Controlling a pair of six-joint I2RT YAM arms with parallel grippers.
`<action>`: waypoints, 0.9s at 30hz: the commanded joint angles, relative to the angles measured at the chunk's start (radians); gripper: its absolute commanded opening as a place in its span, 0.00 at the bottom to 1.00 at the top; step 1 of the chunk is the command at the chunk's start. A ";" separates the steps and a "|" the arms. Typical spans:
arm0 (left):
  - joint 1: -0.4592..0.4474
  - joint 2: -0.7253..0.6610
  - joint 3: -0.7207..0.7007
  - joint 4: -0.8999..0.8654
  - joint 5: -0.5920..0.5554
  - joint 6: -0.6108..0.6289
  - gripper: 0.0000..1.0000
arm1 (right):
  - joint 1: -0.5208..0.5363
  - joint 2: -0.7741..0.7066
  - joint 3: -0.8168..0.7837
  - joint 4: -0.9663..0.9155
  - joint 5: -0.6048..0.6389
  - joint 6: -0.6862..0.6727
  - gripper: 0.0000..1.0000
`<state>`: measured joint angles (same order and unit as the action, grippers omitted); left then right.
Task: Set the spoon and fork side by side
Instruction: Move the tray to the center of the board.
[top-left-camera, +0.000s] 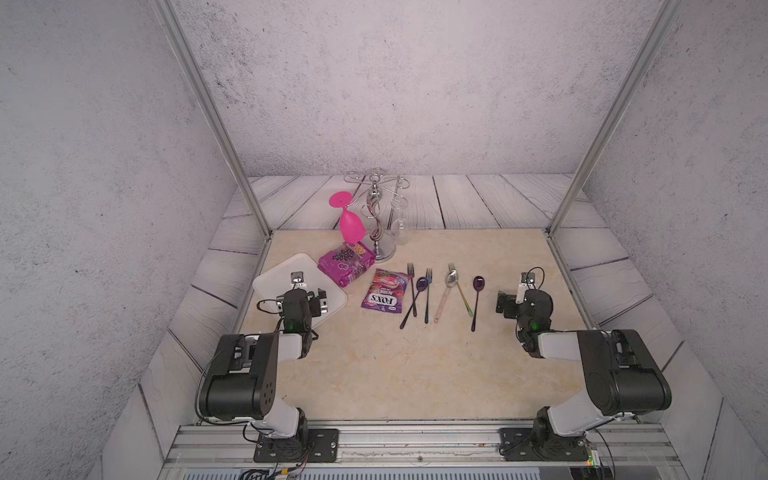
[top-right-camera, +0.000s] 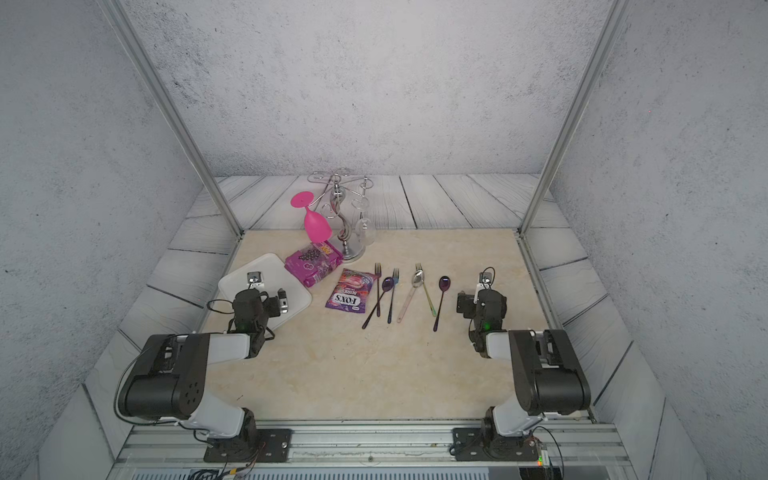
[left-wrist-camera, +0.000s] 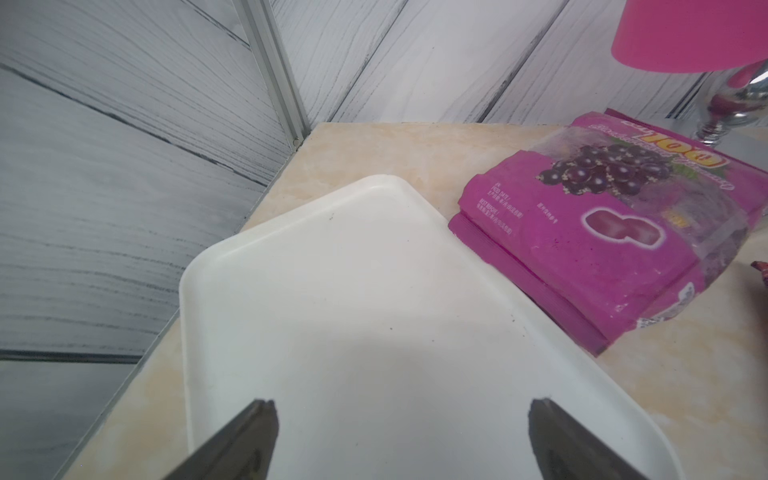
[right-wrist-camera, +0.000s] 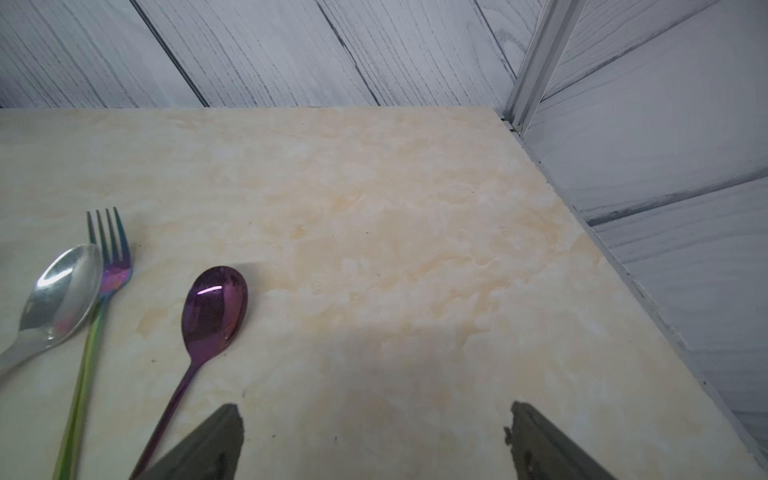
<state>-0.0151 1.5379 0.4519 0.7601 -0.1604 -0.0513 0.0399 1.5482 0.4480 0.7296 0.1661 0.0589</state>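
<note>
Purple spoon (right-wrist-camera: 215, 309) lies on the surface (right-wrist-camera: 395, 249) well right of the FOX'S bag (top-left-camera: 383, 293), a rainbow fork (right-wrist-camera: 110, 266) between them. We see our right fingers (right-wrist-camera: 208, 449) apart, our left fingers (left-wrist-camera: 245, 444) apart too.

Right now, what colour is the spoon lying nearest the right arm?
Shiny purple; the spoon shows best in the right wrist view.

Walls: grey, rough-textured walls (top-left-camera: 395, 83) on three sides.
Surround: pale wood-grain panels (top-left-camera: 469, 199) around the tabletop (top-left-camera: 415, 374).
Surface: beige, marbled.
Frame: two aluminium posts (top-left-camera: 214, 120) at the far corners.
</note>
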 joint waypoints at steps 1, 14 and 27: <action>0.005 -0.007 0.011 0.004 0.000 0.002 1.00 | -0.002 -0.019 0.010 -0.008 -0.007 -0.001 0.99; 0.006 -0.007 0.010 0.004 0.000 0.002 0.99 | -0.005 -0.019 0.009 -0.006 -0.010 0.002 0.99; 0.007 -0.219 0.513 -1.025 -0.126 -0.430 1.00 | -0.008 -0.180 0.161 -0.431 0.024 0.070 0.98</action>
<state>-0.0128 1.3457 0.8959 0.0982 -0.3084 -0.2924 0.0360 1.4750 0.5102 0.5514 0.1505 0.0681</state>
